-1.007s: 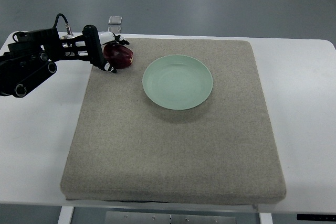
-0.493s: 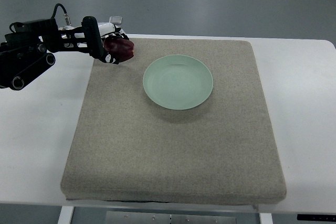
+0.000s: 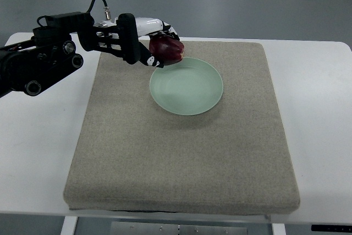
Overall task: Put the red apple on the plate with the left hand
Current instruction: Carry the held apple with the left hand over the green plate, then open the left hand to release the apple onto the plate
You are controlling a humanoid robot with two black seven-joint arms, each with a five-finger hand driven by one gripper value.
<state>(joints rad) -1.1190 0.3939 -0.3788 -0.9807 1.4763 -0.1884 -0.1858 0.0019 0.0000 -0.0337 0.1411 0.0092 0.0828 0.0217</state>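
My left hand (image 3: 144, 42), fingers curled around the apple (image 3: 166, 48), has carried it right to the plate's (image 3: 190, 94) far-left rim; moving further over the plate and lowering it comes next.

Beige mat (image 3: 181, 158) flat on white table (image 3: 319, 136); grey floor (image 3: 231, 4) beyond.

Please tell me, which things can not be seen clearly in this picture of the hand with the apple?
Top view only:
- The red apple: its left side is hidden by the left hand that holds it.
- Whether the apple is above the plate rim or touches it: cannot tell from this steep angle.
- The right hand: out of view.
- The table: cut off by the picture's edges.
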